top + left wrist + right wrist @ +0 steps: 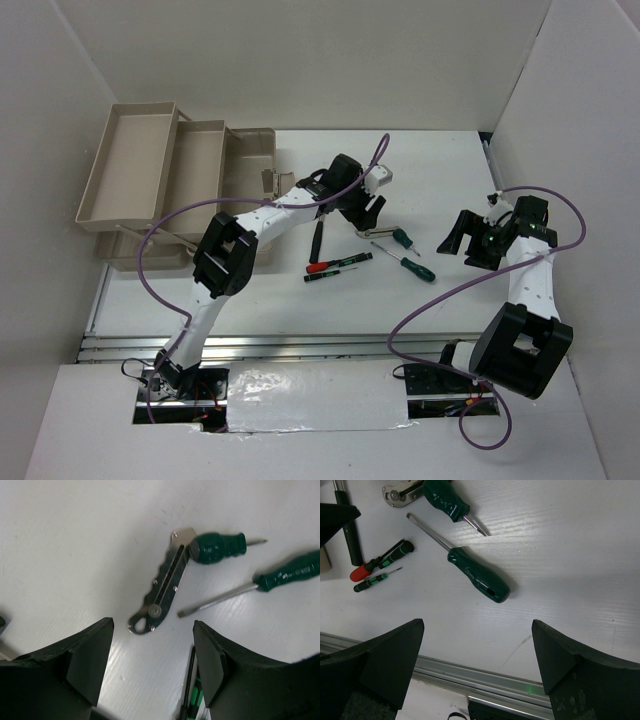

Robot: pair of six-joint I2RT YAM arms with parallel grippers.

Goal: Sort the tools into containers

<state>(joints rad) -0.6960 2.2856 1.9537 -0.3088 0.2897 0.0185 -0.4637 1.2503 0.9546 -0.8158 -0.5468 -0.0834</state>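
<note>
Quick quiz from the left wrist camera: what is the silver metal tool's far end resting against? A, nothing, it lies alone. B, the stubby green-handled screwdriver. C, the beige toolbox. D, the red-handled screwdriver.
B: the silver metal tool has its far end pressed against the handle of the stubby green screwdriver.

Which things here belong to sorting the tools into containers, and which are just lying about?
Belong to the job:
- beige toolbox trays
- silver metal tool
- stubby green screwdriver
- long green screwdriver
- red-ended screwdriver
- thin black-and-green screwdriver
- black-handled tool

Just there:
- purple cables
- metal rail at the near edge
</note>
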